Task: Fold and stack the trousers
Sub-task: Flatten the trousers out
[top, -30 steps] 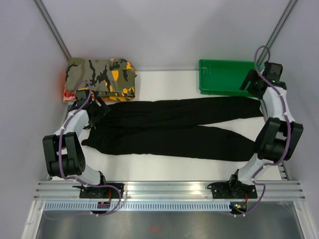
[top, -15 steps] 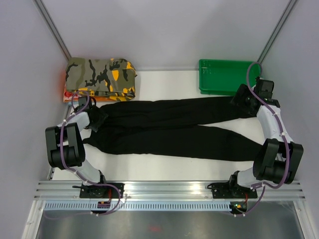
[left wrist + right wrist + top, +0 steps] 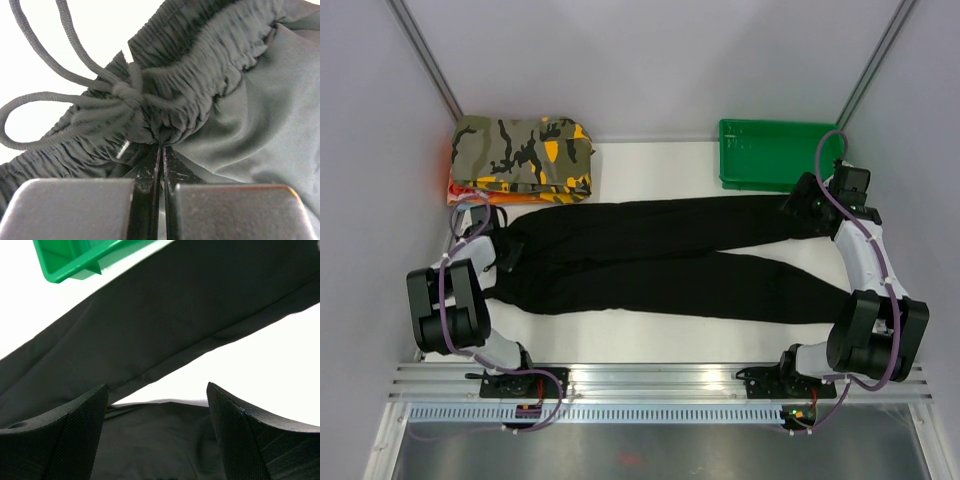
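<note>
**Item:** trousers [image 3: 660, 255], plain black, soft fabric. They are lying flat across the middle of the worktop [image 3: 650, 165], with the waist at the left. The two legs are running out to the right and parting slightly toward the cuffs. No fold is made yet.

**Waistband** [image 3: 200, 75]: gathered elastic, bunching at the gripped edge. A drawstring [image 3: 55, 95] is looping loose onto the white surface beside it.

**Left claw** [image 3: 160, 150]: fingers are pressing almost together and pinching the waistband edge, and cloth is puckering at the slit between them.

**Right claw** [image 3: 155, 405]: fingers are standing spread wide and holding nothing. The claw is hovering over the far leg toward its cuff end.

**Step in hand (judged):** securing both ends of the garment for a first fold.
- The right claw wants lowering onto the leg's hem so that it catches both layers, not just the top one.
- Both arms should then lift together, so the cloth stays taut and level.
- The loose drawstring should be kept from trailing out of the fold.
- The near leg is at risk of being dragged askew.

**Surroundings:**
- A green tray [image 3: 775, 150] is sitting at the far right, just beyond the far leg's cuff.
- A folded camouflage garment [image 3: 525, 150] is resting at the far left, just behind the waist. It is probably where the stack belongs.

**Brands, labels, writing:** none is showing legibly in any view.
</note>
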Controlling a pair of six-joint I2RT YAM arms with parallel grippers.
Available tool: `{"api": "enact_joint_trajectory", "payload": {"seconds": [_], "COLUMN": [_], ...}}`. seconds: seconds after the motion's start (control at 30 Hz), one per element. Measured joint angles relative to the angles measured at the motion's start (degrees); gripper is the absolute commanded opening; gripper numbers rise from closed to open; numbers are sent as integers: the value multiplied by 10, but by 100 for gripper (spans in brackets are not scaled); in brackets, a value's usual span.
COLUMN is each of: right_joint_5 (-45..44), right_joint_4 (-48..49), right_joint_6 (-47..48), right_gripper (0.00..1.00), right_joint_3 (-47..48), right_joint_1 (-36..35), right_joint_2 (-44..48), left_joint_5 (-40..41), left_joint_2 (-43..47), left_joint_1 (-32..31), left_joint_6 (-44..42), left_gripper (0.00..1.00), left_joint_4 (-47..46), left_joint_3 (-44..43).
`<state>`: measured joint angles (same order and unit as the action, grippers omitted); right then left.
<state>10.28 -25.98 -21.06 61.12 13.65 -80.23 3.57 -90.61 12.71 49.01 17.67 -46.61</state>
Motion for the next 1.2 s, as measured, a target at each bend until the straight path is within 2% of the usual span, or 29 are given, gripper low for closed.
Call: {"api": "enact_joint_trajectory", "payload": {"seconds": [0.23,0.4,0.47,0.5,0.53,0.6,0.77,0.93,1.07,1.2], "right_joint_5": [2,2,-4,-12,-21,-42,-88,-116,-121,-128], "right_joint_4": [16,16,11,7,1,-16,-62,-99,-113,-111], "right_joint_6": [-9,-13,-15,-17,-19,-22,-38,-63,-76,-82], "right_gripper": [86,87,93,96,98,98,98,98,98,98], "right_joint_3": [-33,-63,-73,-77,-82,-87,-101,-149,-164,-189], "right_joint_1": [0,0,0,0,0,1,23,82,132,178], "right_joint_2": [27,35,41,45,51,64,114,168,155,146], "left_joint_5": [65,69,62,58,53,42,0,-41,-107,-175], "left_joint_2": [92,89,75,68,63,62,108,238,317,333], "left_joint_1": [90,115,114,114,113,113,112,107,97,73], "left_joint_6": [-23,-82,-103,-114,-127,-143,-155,-176,-192,-205], "left_gripper": [3,9,23,52,68,91,99,100,100,100], "left_joint_4": [68,87,88,88,88,89,111,144,145,150], "left_joint_3": [6,-35,-56,-66,-74,-82,-86,-97,-116,-111]}}
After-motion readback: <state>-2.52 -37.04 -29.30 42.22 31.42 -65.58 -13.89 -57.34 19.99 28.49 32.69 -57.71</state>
